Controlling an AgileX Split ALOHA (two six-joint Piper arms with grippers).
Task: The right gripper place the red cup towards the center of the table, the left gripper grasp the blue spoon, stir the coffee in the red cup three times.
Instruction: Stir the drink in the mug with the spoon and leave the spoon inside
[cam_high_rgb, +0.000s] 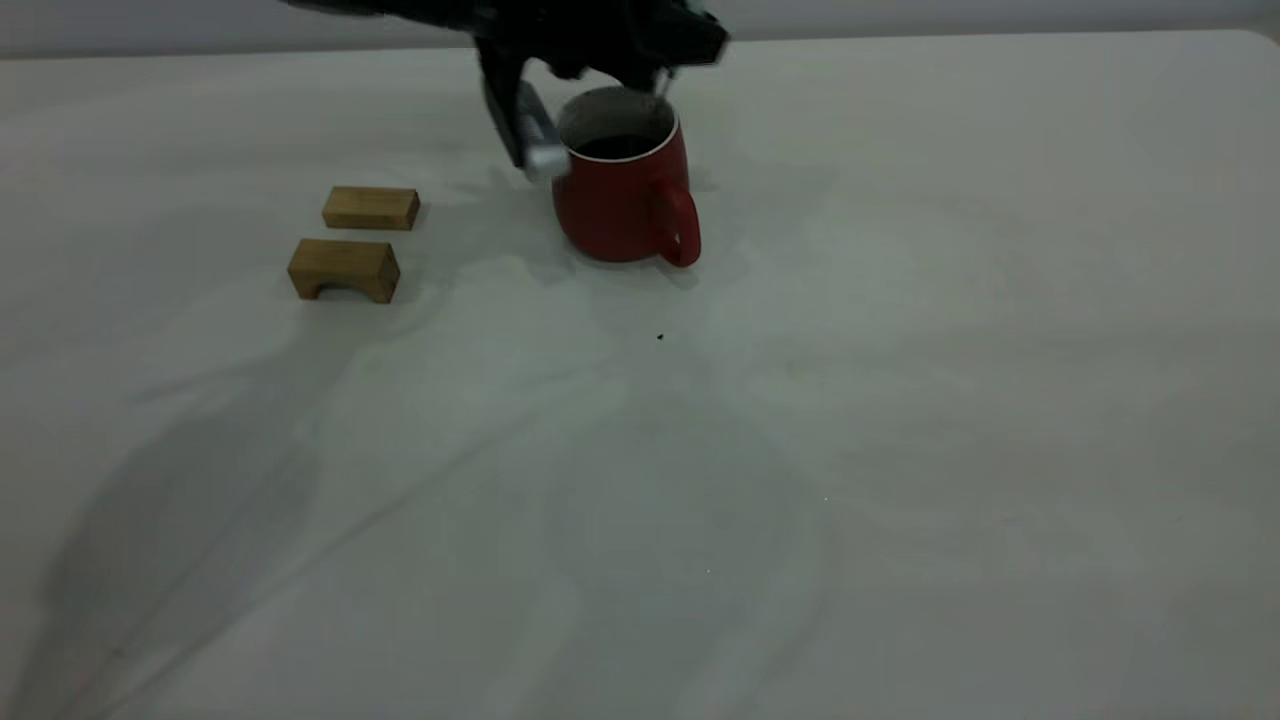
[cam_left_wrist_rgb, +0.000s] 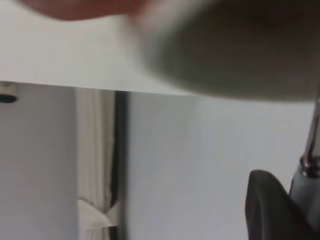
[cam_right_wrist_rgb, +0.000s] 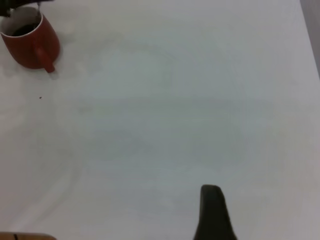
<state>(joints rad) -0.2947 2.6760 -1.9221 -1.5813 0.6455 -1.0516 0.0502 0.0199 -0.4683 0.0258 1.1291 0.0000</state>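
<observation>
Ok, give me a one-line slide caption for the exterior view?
Left claw over the red cup of coffee, two wooden blocks beside it.

- Red cup (cam_left_wrist_rgb: 235, 50): blurred, fills upper area, rim and pale interior toward camera.
- Blue spoon (cam_left_wrist_rgb: 310, 165): metal neck beside a dark finger (cam_left_wrist_rgb: 267, 210) of the left gripper.
- Table (cam_left_wrist_rgb: 60, 55): pale band beyond.

Two brown wooden blocks sit near each other: a flat block (cam_high_rgb: 371, 208) behind, and an arched block (cam_high_rgb: 344, 270) with a notch underneath in front.
</observation>
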